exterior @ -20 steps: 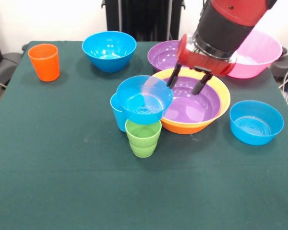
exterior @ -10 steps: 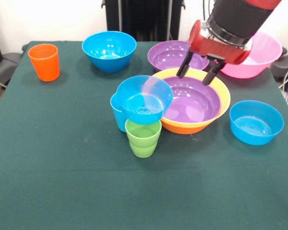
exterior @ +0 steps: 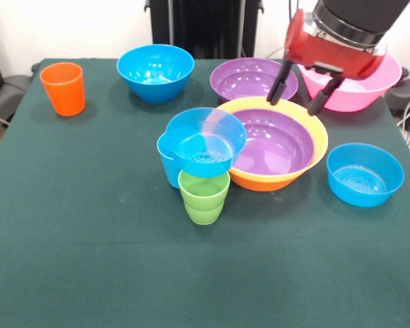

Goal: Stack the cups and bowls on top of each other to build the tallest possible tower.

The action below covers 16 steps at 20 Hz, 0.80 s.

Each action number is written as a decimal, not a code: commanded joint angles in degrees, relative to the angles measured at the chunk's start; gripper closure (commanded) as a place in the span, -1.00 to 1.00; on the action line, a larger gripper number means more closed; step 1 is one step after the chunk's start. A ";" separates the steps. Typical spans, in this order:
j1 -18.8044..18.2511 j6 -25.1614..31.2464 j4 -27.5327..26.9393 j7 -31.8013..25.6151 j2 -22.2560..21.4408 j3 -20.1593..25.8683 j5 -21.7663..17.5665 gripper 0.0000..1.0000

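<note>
Two small stacks so far: a purple bowl (exterior: 270, 142) nested in the orange bowl (exterior: 313, 156), a blue bowl (exterior: 205, 142) on the green cup (exterior: 204, 197) (mid-table). The gripper (exterior: 298, 97) hangs open, empty; the orange cup (exterior: 63, 88) and others wait.

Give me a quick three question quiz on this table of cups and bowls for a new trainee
1. True or false: the gripper is holding a cup.
2. Multiple choice: what sits inside the orange-yellow bowl? A) the orange cup B) a purple bowl C) the pink bowl
3. Fill in: the tilted blue bowl rests on the green cup and the ______ cup.

Key:
1. False; its fingers are open and empty above the bowls.
2. B, the purple bowl.
3. Light blue cup; the orange cup stands alone.
</note>
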 commanded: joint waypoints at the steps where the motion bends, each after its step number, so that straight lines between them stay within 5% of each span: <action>1: -2.52 10.43 -10.48 -14.03 6.16 11.32 -0.03 -1.00; 5: -3.70 12.66 -19.33 -16.20 10.61 14.29 -0.71 -1.00; 16: -9.67 20.68 -32.89 -38.45 17.24 25.41 -2.35 -1.00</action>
